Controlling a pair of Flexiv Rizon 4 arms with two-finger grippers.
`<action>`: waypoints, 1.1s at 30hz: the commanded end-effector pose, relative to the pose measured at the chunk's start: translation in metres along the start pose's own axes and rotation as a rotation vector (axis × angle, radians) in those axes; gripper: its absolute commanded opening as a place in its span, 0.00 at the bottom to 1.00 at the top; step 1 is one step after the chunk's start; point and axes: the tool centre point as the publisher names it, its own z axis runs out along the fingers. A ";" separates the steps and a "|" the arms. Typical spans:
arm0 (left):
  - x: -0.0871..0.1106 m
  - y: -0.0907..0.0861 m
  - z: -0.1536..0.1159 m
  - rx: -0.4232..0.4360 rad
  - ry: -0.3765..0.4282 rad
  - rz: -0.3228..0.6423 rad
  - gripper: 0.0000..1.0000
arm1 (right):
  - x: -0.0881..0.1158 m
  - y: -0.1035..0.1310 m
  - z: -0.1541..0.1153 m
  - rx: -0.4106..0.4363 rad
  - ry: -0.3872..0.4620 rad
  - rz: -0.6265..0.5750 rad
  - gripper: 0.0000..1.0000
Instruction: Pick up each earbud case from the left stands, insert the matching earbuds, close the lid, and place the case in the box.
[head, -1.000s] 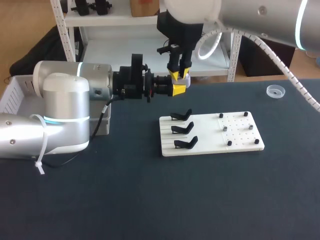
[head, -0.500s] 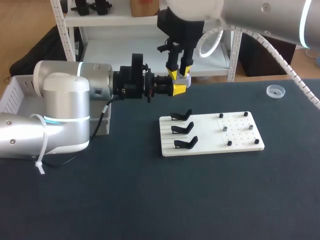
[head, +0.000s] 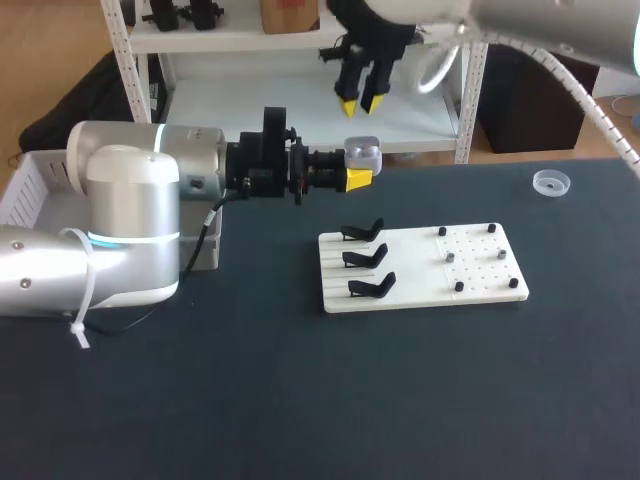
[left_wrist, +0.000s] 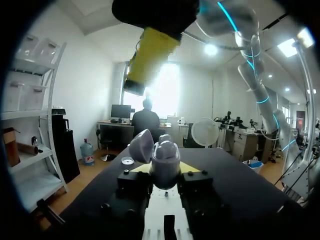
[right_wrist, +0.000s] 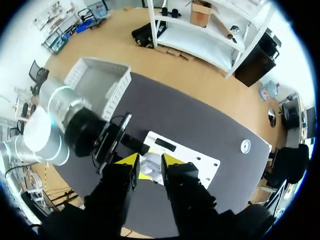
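Note:
My left gripper (head: 358, 172) is held level above the table, behind the white board, and is shut on a pale grey earbud case (head: 362, 154). In the left wrist view the case (left_wrist: 165, 159) sits between the fingers of that gripper (left_wrist: 164, 173), its lid (left_wrist: 141, 145) tilted up and open. My right gripper (head: 360, 102) hangs straight above the case, open and holding nothing. From the right wrist view the case (right_wrist: 149, 165) shows far below, between the yellow tips of the right gripper (right_wrist: 150, 163). Three black stands (head: 365, 260) on the white board (head: 400, 296) are bare.
Small dark pegs dot the board's right half. A white slatted box (head: 30, 185) stands at the table's left edge behind my left arm. A small clear dish (head: 551, 182) lies at the back right.
My right gripper, which was down at the case with its tips around it, has let go and risen straight up. The left arm and the case have not moved.

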 end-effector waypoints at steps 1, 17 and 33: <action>0.000 -0.002 0.000 -0.006 -0.001 0.001 0.00 | -0.003 -0.012 0.004 0.016 -0.065 0.017 0.28; 0.000 -0.002 0.000 -0.006 -0.001 0.001 0.00 | 0.014 -0.032 0.054 0.055 0.023 0.113 0.22; 0.000 -0.002 0.000 -0.006 -0.001 0.001 0.00 | 0.041 -0.041 -0.004 -0.050 -0.122 0.243 0.25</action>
